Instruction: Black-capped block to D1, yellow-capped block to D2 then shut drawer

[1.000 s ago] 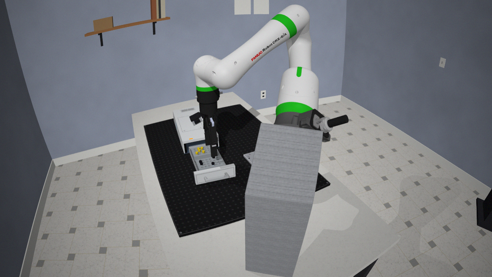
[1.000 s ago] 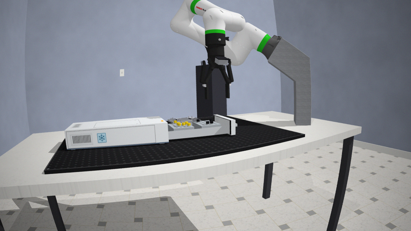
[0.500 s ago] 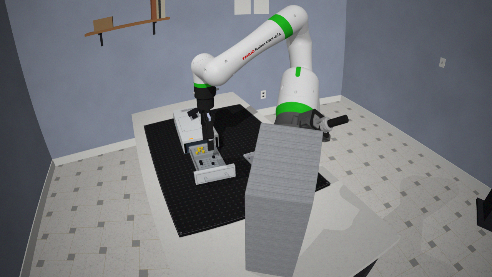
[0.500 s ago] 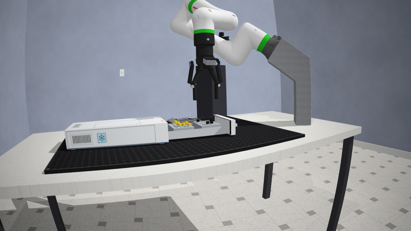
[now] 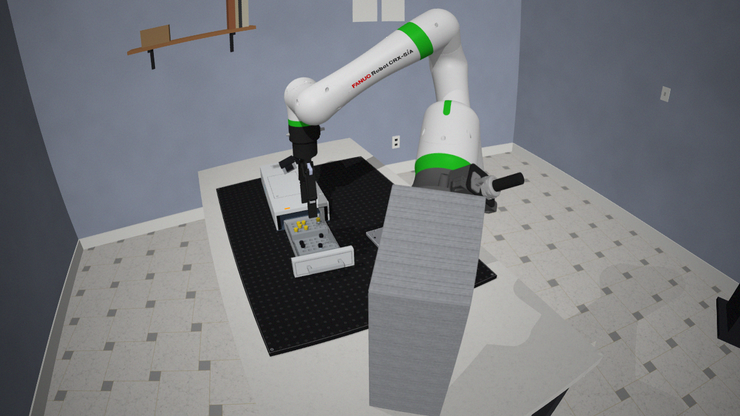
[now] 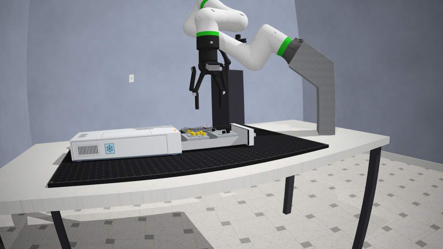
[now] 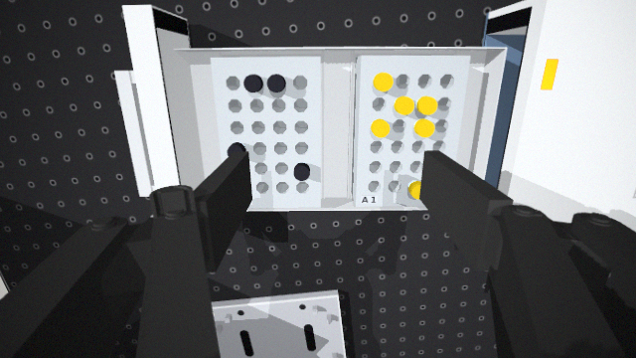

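Observation:
The white cooler COLD [image 5: 281, 183] [image 6: 124, 145] [image 7: 571, 124] has its drawer [image 5: 323, 261] [image 6: 246, 134] [image 7: 149, 99] pulled out, and its lamp [image 7: 549, 74] is lit. Two grey blocks lie side by side in the drawer. The yellow-capped block [image 5: 305, 227] [image 6: 198, 136] [image 7: 407, 137] sits nearer the cooler. The black-capped block [image 5: 319, 242] [image 6: 223, 133] [image 7: 268, 116] sits nearer the drawer front. My gripper [image 5: 311, 209] [image 6: 208, 106] [image 7: 336, 175] is open and empty. It hangs well above the drawer, over the divide between the blocks. In the wrist view its fingers hide one cap on each block in part.
A grey deck slot plate [image 7: 278, 328] [image 5: 373, 236] lies on the black perforated mat [image 5: 289, 310] [image 6: 216, 157] beside the drawer. The robot's grey pedestal [image 5: 424, 289] [image 6: 322, 92] hides part of the deck in the top view. A black tower [image 6: 230, 95] stands behind.

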`<state>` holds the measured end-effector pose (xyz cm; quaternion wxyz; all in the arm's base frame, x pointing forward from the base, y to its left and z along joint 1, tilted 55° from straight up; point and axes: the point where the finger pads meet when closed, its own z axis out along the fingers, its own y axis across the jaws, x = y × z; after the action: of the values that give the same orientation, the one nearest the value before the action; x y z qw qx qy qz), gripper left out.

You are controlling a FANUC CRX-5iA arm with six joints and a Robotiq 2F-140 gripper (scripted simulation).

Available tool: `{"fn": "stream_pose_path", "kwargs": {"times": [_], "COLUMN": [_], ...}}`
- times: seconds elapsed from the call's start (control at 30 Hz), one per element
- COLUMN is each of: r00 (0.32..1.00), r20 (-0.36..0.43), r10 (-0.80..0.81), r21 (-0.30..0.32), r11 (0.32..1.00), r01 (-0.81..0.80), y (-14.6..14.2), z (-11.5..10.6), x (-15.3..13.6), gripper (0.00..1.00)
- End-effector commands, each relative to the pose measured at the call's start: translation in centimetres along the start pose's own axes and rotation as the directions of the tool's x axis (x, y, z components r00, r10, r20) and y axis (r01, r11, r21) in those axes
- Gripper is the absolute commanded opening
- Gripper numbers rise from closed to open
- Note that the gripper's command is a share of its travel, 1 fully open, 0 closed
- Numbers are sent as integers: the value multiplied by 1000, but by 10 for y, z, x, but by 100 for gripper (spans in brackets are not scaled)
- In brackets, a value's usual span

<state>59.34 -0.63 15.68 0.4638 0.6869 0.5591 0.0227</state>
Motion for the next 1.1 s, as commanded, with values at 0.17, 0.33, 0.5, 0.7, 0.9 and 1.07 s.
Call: {"fn": "stream_pose_path", "kwargs": {"times": [0.17, 0.33, 0.5, 0.7, 0.9, 1.07], "r00": [1000, 1000, 1000, 1000, 1000, 1000], "r20": [-1, -1, -1, -1, -1, -1], "r10": [0, 0, 0, 0, 0, 0], "r21": [-1, -1, -1, -1, -1, -1], "r11": [1000, 1000, 1000, 1000, 1000, 1000], "r01": [0, 0, 0, 0, 0, 0], "y": [33, 45, 65, 77, 75, 74], "z": [0, 1, 1, 1, 1, 1], "x": [1, 1, 1, 1, 1, 1], "gripper": [66, 66, 66, 66, 66, 66]}}
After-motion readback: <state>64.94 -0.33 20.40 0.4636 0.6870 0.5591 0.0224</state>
